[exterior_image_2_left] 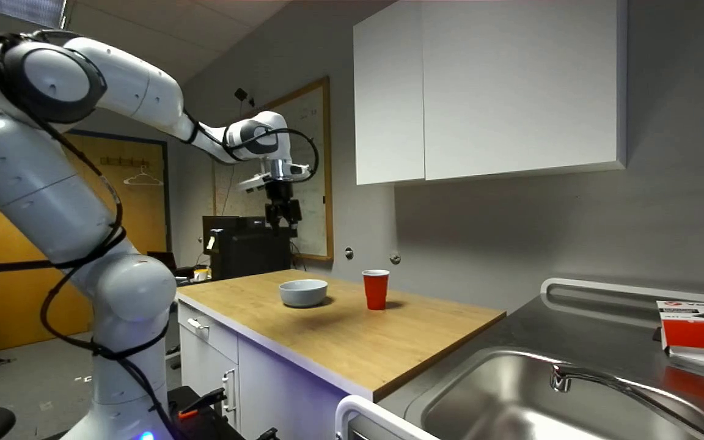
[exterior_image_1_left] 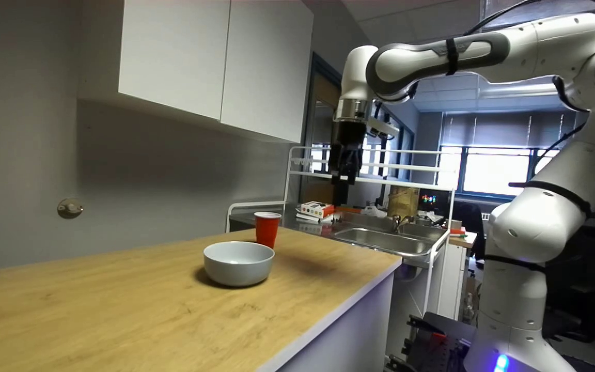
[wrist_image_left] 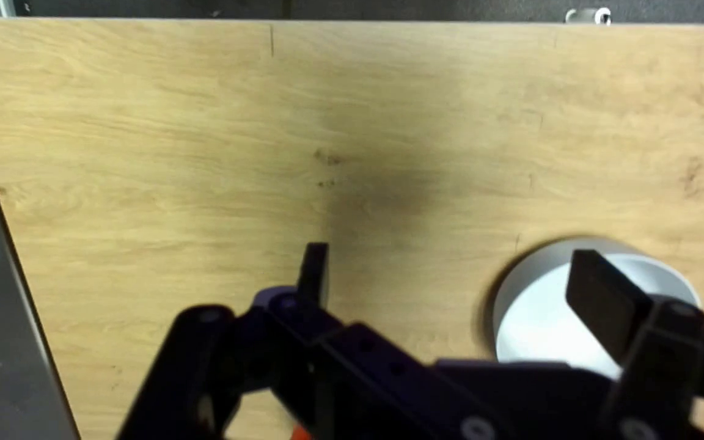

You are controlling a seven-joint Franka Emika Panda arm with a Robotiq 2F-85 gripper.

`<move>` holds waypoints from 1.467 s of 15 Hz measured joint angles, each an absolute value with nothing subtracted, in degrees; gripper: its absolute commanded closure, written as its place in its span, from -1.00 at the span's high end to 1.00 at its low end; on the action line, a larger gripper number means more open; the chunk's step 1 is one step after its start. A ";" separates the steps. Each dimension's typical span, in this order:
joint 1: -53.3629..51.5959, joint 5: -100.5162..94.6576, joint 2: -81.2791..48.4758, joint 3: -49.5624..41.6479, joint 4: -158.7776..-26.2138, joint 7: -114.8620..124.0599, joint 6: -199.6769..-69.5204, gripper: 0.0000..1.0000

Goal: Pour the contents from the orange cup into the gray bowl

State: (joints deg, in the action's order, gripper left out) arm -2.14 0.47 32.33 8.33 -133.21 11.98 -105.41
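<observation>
The orange cup (exterior_image_1_left: 266, 231) stands upright on the wooden counter, and it also shows in an exterior view (exterior_image_2_left: 376, 290). In the wrist view only a sliver of the cup (wrist_image_left: 300, 434) shows at the bottom edge, behind the gripper. Its contents are hidden. The gray bowl (exterior_image_1_left: 238, 267) stands beside the cup, apart from it in an exterior view (exterior_image_2_left: 303, 294). In the wrist view the bowl (wrist_image_left: 538, 324) is at right, partly covered by a finger, and its visible inside looks bare. My gripper (wrist_image_left: 453, 278) is open and empty, high above the counter in both exterior views (exterior_image_1_left: 343, 181) (exterior_image_2_left: 283, 226).
The wooden counter (exterior_image_1_left: 137, 289) ends beside a metal sink (exterior_image_2_left: 505, 397) with a faucet (exterior_image_2_left: 608, 385). A white wire rack (exterior_image_1_left: 434, 274) stands around the sink area. White wall cabinets (exterior_image_1_left: 215, 62) hang above the counter. A red and white box (exterior_image_2_left: 700, 324) lies behind the sink.
</observation>
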 measured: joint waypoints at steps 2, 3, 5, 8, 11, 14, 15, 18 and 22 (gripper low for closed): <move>-1.54 -0.08 27.62 8.47 -130.56 14.65 -110.14 1.00; -1.14 -0.71 25.12 8.57 -128.80 16.11 -112.24 1.00; -0.33 -2.51 19.78 8.59 -124.11 19.11 -114.99 1.00; 1.03 -5.15 12.00 8.34 -114.80 22.75 -115.57 1.00; 1.68 -7.69 4.65 7.00 -105.34 24.88 -115.34 1.00; 1.73 -9.13 -2.95 4.92 -96.48 25.87 -113.54 1.00; 1.72 -9.14 -5.56 4.16 -93.73 25.88 -112.55 1.00; 1.55 -9.04 -13.58 1.83 -86.45 25.88 -109.20 1.00; 1.47 -8.22 -23.15 -0.45 -79.39 25.88 -105.81 1.00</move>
